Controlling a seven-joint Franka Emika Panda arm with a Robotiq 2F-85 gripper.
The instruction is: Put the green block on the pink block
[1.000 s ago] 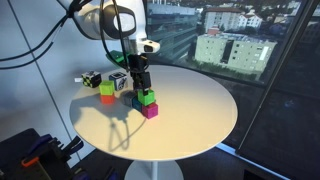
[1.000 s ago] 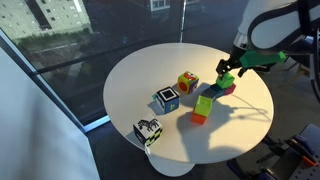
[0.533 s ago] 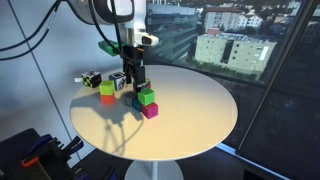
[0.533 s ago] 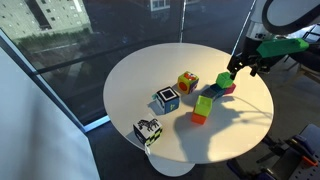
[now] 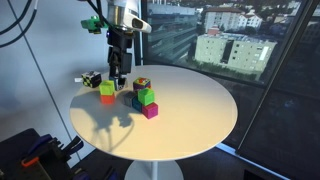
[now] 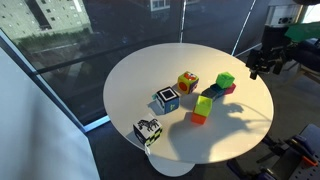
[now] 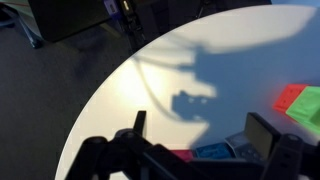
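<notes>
The green block (image 5: 147, 96) sits on top of the pink block (image 5: 150, 111) near the middle of the round white table; both exterior views show the stack, green block (image 6: 225, 79) on pink block (image 6: 230, 89). My gripper (image 5: 120, 76) hangs open and empty in the air, up and to the side of the stack, also seen in an exterior view (image 6: 260, 70). In the wrist view the gripper (image 7: 200, 130) has its two fingers wide apart with table, shadow and parts of the pink and dark blue blocks between them. I can pick out only part of the stack there.
A dark blue block (image 6: 211, 92) touches the stack. A yellow-green block on orange (image 6: 202, 108), a multicoloured cube (image 6: 187, 82), a blue-white cube (image 6: 167, 99) and a black-white cube (image 6: 148, 131) stand nearby. The table edge (image 5: 200, 150) drops to the floor.
My gripper has let go of the green block and risen up and away from it. The green block stays on the pink block.
</notes>
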